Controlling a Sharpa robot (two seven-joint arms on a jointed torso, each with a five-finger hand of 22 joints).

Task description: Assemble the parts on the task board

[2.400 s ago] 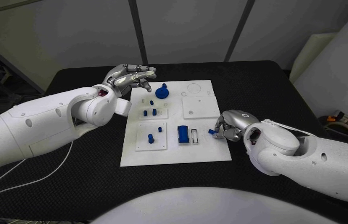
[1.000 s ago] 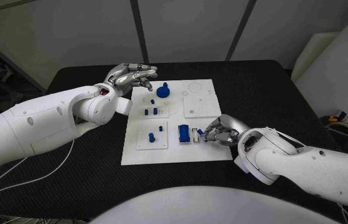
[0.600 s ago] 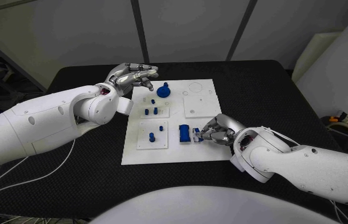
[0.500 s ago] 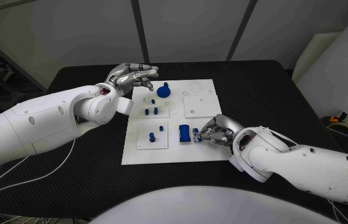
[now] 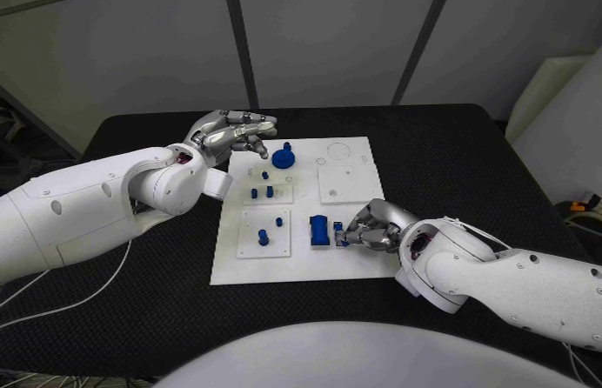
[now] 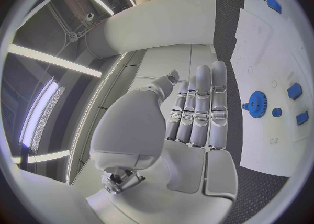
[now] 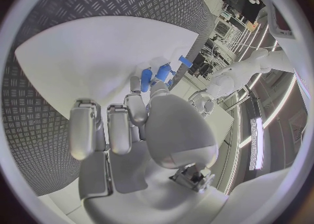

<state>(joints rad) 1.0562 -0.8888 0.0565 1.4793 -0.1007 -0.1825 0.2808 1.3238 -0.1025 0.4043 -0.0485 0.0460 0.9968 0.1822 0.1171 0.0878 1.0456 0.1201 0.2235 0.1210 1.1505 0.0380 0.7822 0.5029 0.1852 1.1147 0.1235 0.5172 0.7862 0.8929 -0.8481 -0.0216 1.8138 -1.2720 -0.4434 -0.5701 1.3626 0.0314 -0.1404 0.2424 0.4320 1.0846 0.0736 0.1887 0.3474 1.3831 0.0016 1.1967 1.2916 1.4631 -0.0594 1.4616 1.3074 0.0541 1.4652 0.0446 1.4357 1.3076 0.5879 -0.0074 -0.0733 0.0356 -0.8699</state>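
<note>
Centrally, the black table (image 5: 477, 153) carries the white task board (image 5: 355, 262), which fills the middle of the frame. The left hand (image 5: 233, 133) hovers at the board's upper-left corner, fingers spread and gripping nothing — the blue gear-shaped part (image 5: 283, 157) stands just right of it. The right hand (image 5: 371, 225) lies at the board's right edge, lower centre, pinching a small blue part (image 5: 340, 230) against the board, just beside the upright blue block (image 5: 318, 230). Small blue pegs (image 5: 260, 193) stand left of centre.
</note>
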